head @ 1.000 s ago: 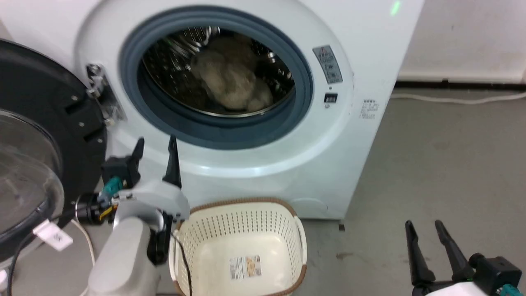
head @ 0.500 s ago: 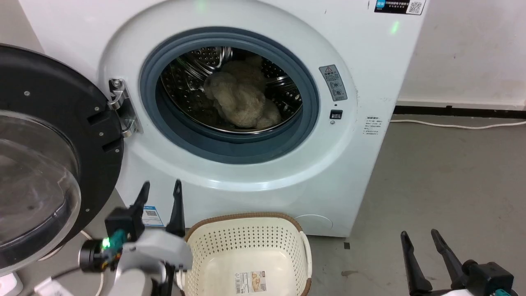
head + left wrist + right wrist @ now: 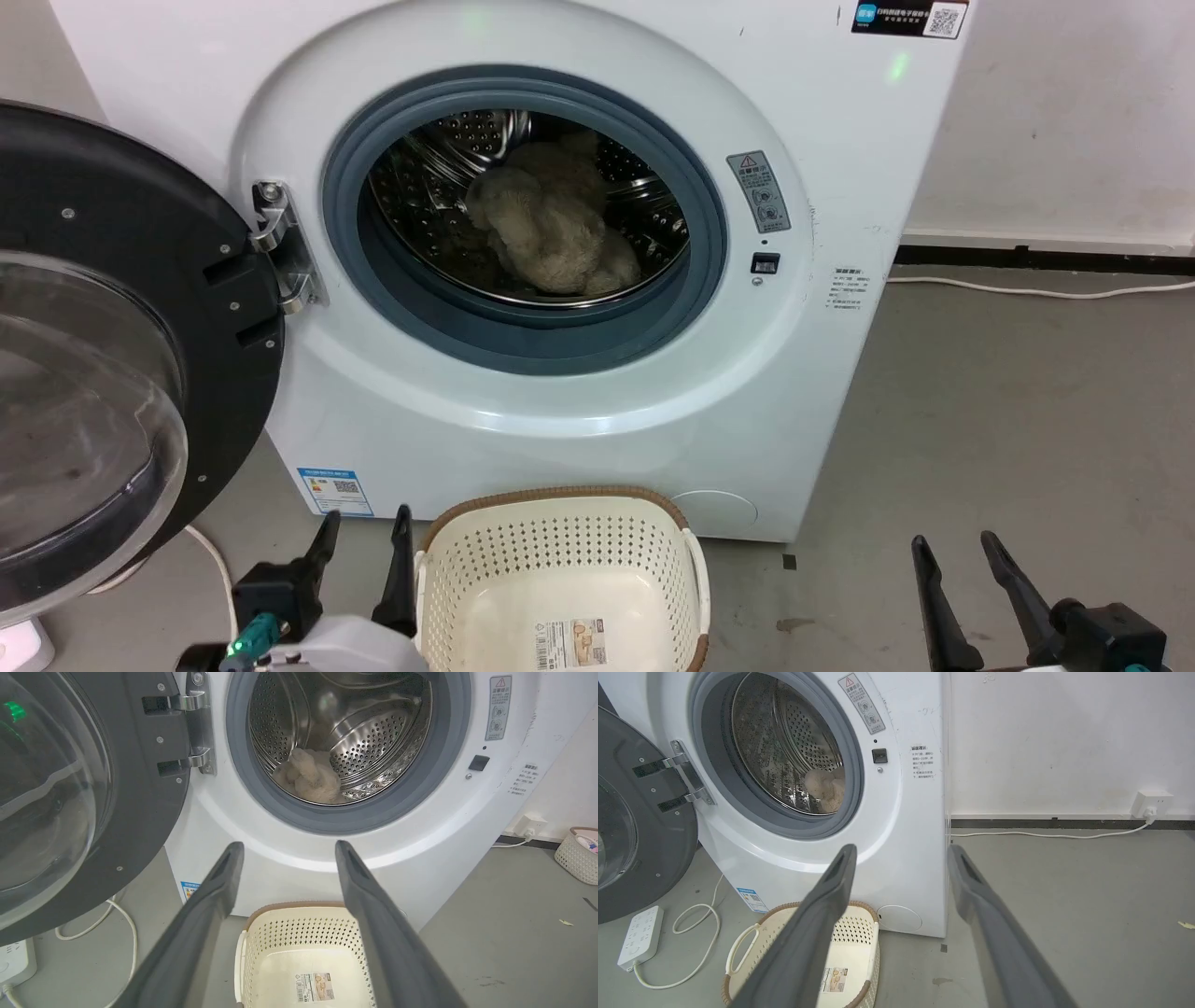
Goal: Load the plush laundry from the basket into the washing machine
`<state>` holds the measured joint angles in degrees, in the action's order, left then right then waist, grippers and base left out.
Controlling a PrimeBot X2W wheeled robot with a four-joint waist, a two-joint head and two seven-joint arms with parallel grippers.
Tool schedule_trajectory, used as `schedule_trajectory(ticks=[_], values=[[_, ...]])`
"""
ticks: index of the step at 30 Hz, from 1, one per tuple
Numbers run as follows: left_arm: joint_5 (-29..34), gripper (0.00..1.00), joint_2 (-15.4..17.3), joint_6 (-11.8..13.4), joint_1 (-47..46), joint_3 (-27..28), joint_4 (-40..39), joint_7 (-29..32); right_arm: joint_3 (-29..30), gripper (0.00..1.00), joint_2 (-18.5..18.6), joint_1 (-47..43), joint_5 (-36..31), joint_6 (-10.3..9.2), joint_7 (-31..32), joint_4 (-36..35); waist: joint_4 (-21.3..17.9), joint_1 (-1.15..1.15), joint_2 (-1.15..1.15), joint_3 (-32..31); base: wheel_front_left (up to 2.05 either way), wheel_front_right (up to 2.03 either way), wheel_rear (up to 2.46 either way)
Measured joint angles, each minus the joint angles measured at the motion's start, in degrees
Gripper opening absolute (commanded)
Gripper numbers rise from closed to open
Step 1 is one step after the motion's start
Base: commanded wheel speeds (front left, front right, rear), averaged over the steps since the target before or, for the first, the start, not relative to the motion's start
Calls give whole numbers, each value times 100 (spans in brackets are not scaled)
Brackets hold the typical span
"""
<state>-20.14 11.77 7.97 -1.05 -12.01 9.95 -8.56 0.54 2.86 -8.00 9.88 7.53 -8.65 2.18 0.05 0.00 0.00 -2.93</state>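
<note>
Since half a second ago the left pincer (image 3: 366,521) has been drawn lower. It is held spread and empty, as is the right pincer (image 3: 954,541). The plush laundry (image 3: 551,238) is seen well ahead of both, inside the washing machine (image 3: 579,411). The emptied basket (image 3: 560,551), just right of the left pincer, could be knocked if that arm is swung rightward.

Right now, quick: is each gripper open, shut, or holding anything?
Left gripper, two long dark fingers: open, holding nothing.
Right gripper, same dark fingers: open, holding nothing.
</note>
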Motion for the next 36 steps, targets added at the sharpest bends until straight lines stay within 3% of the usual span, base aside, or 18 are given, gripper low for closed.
schedule_trajectory(ticks=[32, 33, 36], values=[[-171, 100, 3, 147, 402, -54, -241, -38, -53, 100, 0, -36, 31, 0, 76, 45, 34, 1, 0, 34, 0, 0, 0], [-170, 0, 5, 152, 402, -54, -240, -37, -52, 0, 0, -36, 38, 0, 76, 46, 34, 0, 0, 34, 0, 0, 0], [-170, 0, -3, 145, 403, -53, -236, -30, -54, 0, 0, -34, 38, 0, 76, 46, 34, 1, 0, 35, 0, 0, 0]])
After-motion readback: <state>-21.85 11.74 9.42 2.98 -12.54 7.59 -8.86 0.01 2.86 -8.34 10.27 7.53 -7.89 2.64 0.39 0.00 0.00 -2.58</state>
